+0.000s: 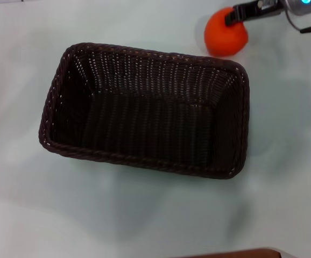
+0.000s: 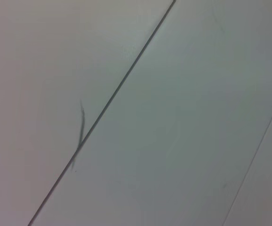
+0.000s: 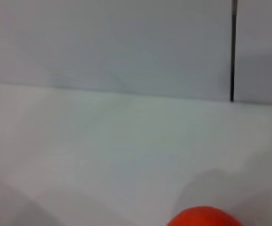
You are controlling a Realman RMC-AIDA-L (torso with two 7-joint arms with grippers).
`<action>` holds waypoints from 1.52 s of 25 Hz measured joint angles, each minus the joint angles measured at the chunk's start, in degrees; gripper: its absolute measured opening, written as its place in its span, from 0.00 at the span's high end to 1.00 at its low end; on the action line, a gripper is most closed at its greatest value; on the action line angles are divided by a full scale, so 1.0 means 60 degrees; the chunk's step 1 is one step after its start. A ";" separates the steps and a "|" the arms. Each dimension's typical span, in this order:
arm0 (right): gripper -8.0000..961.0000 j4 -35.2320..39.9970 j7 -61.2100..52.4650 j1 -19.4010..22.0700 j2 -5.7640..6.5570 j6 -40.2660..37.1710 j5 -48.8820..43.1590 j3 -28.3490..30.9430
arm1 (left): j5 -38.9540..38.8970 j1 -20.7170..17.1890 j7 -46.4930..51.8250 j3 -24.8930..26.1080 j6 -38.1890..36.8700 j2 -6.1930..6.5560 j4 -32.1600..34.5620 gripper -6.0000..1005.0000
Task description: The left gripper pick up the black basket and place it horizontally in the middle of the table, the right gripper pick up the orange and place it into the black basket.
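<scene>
On the table (image 1: 145, 215), as recorded by the head view, the black basket (image 1: 145, 110) is set near the middle, upright with its opening upward and its long side running roughly across the table, slightly skewed. Nothing is seen inside it. The orange (image 1: 225, 33) is located beyond the basket's far right corner, toward the far right of the tabletop, just apart from the braided rim. The right gripper (image 1: 241, 15) is positioned at the far right edge of the view, with one dark finger (image 1: 240, 14) laid against the upper side of the orange. The second finger is not visible, so it cannot be told how far the claw is parted or whether the fruit is clamped. Whether the orange is resting on the surface or raised cannot be determined. The left gripper is not shown in this view.

From the left wrist view, only a pale flat surface crossed by thin dark seam lines (image 2: 112, 99) is presented; no fingers and no task item are included.

From the right wrist view, the top of the orange (image 3: 204, 217) is seen at the picture's edge, with bare table (image 3: 103, 155) beyond it and a pale wall (image 3: 108, 42) behind. The gripper's own fingers are not shown.
</scene>
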State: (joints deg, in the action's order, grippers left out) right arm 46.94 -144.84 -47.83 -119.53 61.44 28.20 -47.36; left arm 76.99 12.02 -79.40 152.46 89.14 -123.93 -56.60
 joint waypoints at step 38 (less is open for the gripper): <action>0.48 0.4708 0.3872 0.3556 -0.0041 0.2347 0.9117 -0.2386 | -0.0292 -0.0297 -0.3056 0.1081 0.0366 -0.0003 0.1727 0.10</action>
State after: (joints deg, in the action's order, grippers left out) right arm 75.19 -121.61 -26.50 -119.78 75.52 82.90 -61.67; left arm 75.23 10.23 -97.74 158.94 91.34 -123.95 -46.24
